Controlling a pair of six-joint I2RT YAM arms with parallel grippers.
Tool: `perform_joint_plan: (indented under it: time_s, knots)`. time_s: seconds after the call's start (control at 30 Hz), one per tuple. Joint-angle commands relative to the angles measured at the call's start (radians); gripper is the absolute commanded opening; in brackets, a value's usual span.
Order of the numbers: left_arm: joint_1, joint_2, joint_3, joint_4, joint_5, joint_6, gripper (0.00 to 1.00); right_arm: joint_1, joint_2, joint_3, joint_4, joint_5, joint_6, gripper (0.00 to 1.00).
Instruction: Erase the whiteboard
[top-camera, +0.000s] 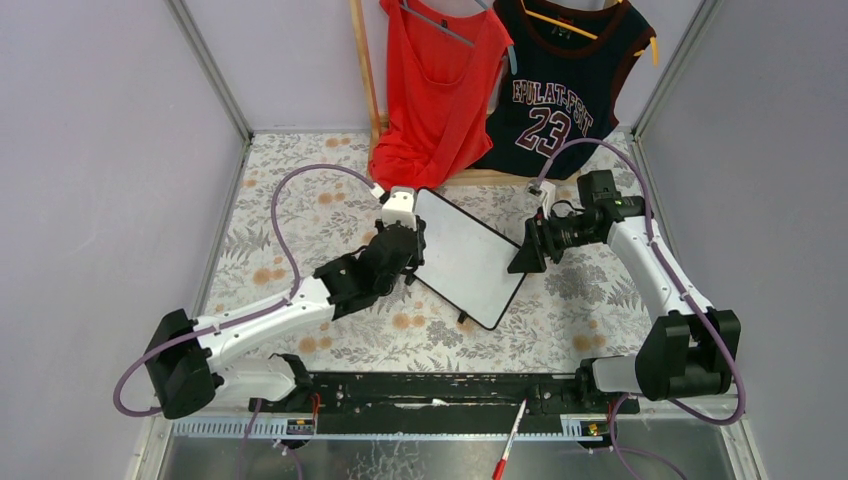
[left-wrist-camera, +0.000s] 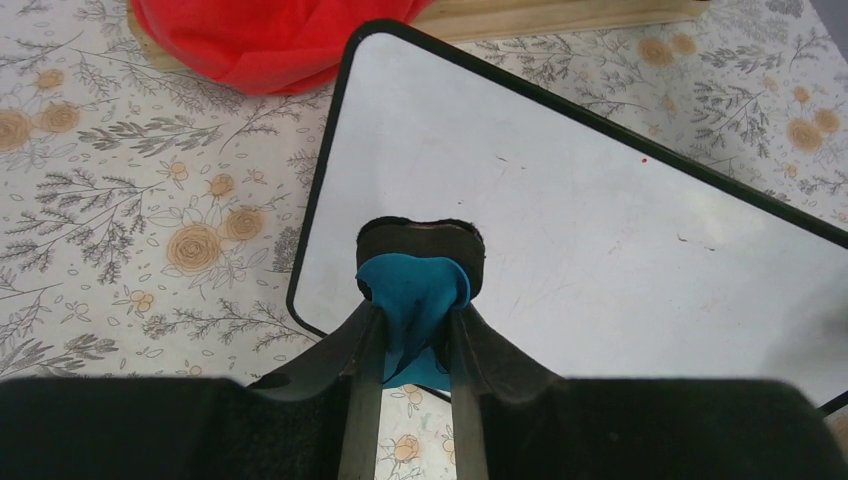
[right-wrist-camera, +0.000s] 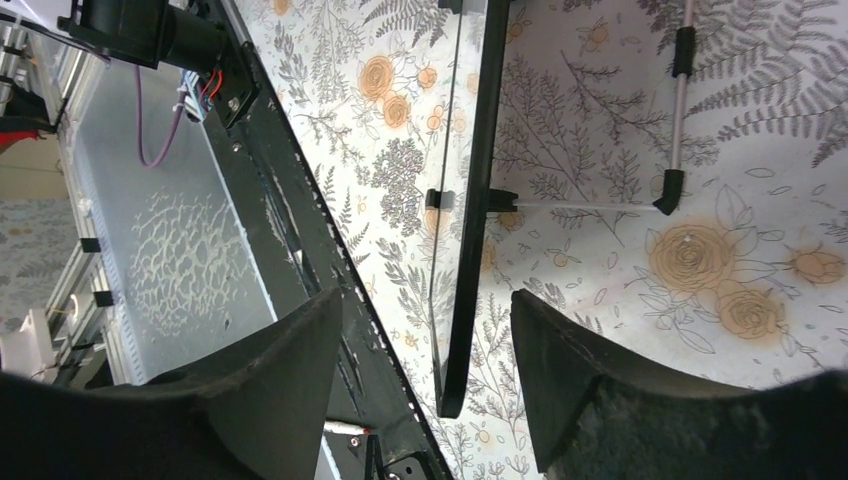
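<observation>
The whiteboard (top-camera: 468, 262), white with a thin black frame, lies tilted at the table's middle. Its face looks wiped, with only faint specks in the left wrist view (left-wrist-camera: 600, 180). My left gripper (top-camera: 408, 252) is shut on a blue eraser (left-wrist-camera: 415, 300), whose black felt pad (left-wrist-camera: 420, 238) rests on the board near its left corner. My right gripper (top-camera: 524, 258) is open at the board's right edge. In the right wrist view the fingers (right-wrist-camera: 300, 350) stand on either side of the board's black edge (right-wrist-camera: 470, 220) without touching it.
A red shirt (top-camera: 438, 90) and a dark "23" jersey (top-camera: 560, 80) hang on a wooden rack (top-camera: 365, 70) behind the board. A red marker (top-camera: 508, 450) lies by the black rail (top-camera: 430, 390) at the near edge. The board's wire stand (right-wrist-camera: 678, 110) shows behind it.
</observation>
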Motion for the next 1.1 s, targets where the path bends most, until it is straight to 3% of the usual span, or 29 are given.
perform_joint_plan:
  time_s: [0.0,0.17,0.3,0.5,0.7,0.97,1.07]
  knots:
    - [0.014,-0.045,-0.015,-0.001,-0.046,-0.012,0.0,0.008,-0.038,0.073,0.025,0.033,0.032,0.71]
    - [0.021,-0.077,-0.018,-0.02,-0.051,-0.01,0.0,0.009,-0.05,0.1,0.071,0.085,0.089,0.81]
    - [0.027,-0.099,-0.023,-0.035,-0.051,-0.005,0.0,0.008,-0.069,0.124,0.14,0.162,0.163,0.95]
    - [0.034,-0.141,-0.034,-0.057,-0.055,-0.004,0.0,-0.012,-0.091,0.183,0.231,0.358,0.251,1.0]
    - [0.048,-0.177,-0.054,-0.074,-0.047,-0.01,0.0,-0.115,-0.134,0.173,0.388,0.554,0.327,0.99]
    - [0.072,-0.18,-0.069,-0.079,-0.03,-0.016,0.01,-0.188,-0.135,-0.065,0.697,0.851,0.314,0.99]
    - [0.094,-0.183,-0.079,-0.076,-0.009,-0.014,0.01,-0.195,-0.134,-0.195,0.828,0.854,0.308,0.99]
